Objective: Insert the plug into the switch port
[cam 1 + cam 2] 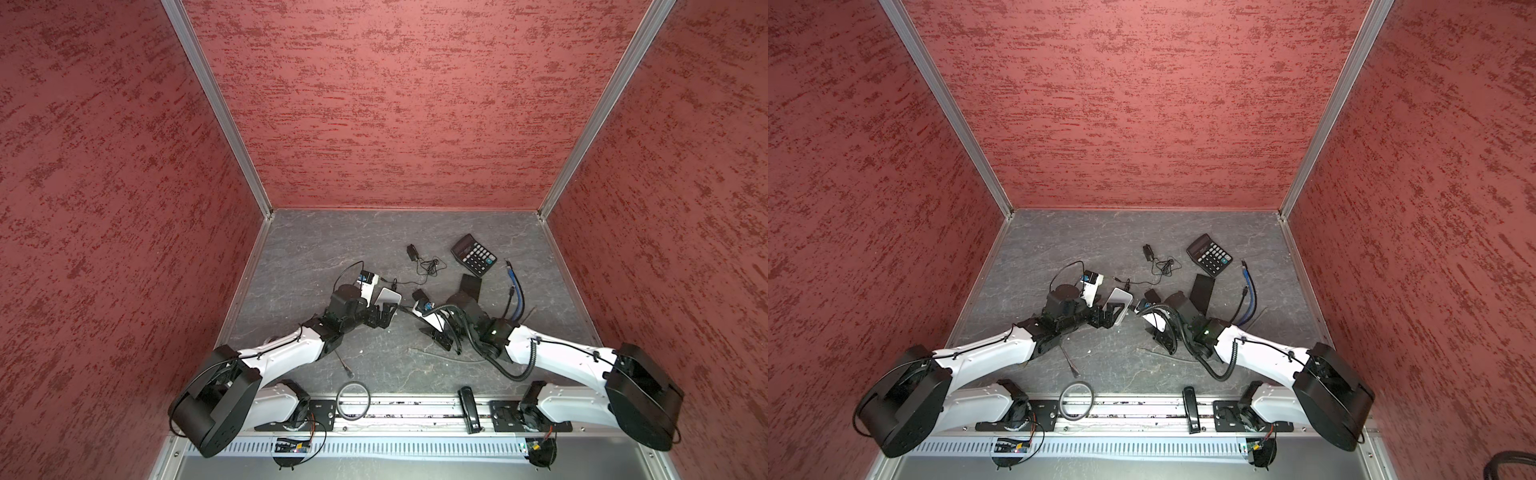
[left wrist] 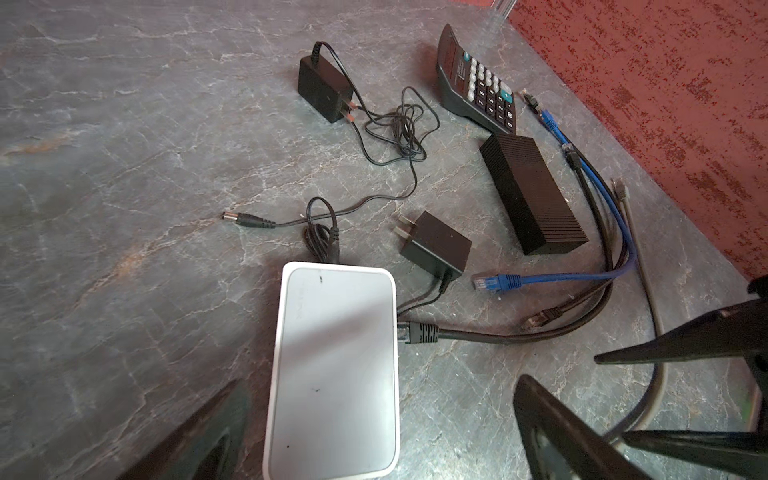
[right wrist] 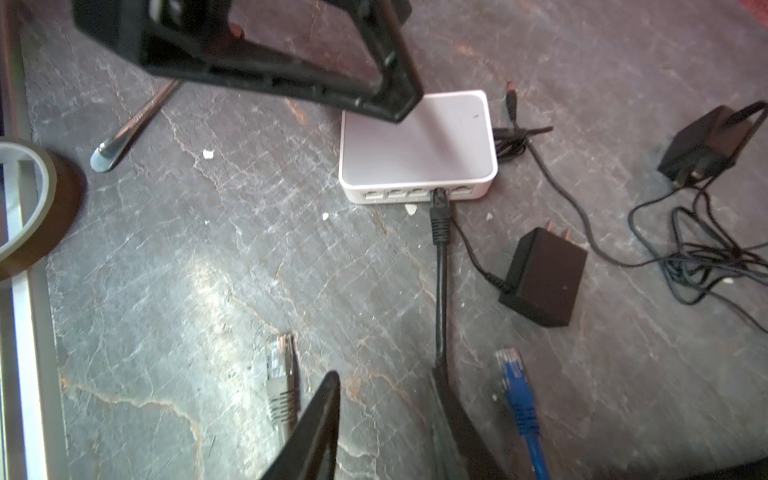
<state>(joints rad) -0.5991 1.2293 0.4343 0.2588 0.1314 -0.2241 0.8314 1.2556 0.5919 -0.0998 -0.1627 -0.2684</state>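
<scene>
One white switch (image 3: 415,145), two black power adapters (image 2: 434,245) and one calculator (image 2: 478,79) lie on the counter (image 2: 124,208). One black plug (image 3: 439,208), ribbed at the boot, sits in the switch's row of five ports, second from one end. Left jaws gape wide over the switch; right jaws stand parted, gripping nothing.

The switch (image 2: 332,374) is white round the rim with a pale grey top. The plug (image 2: 419,333) in its port is black, like its cable (image 2: 478,334). My left gripper (image 2: 380,384) and right gripper (image 3: 384,372) are black too. The table (image 2: 124,166) is dark grey, marbled with pale veins and a few rusty streaks. Near the switch lie a blue connector (image 2: 498,283), a grey connector (image 3: 279,376) and a black adapter (image 2: 436,245). Beyond it sits a black calculator (image 2: 478,87) with white and black keys. The walls (image 1: 395,104) are red, mottled darker.
</scene>
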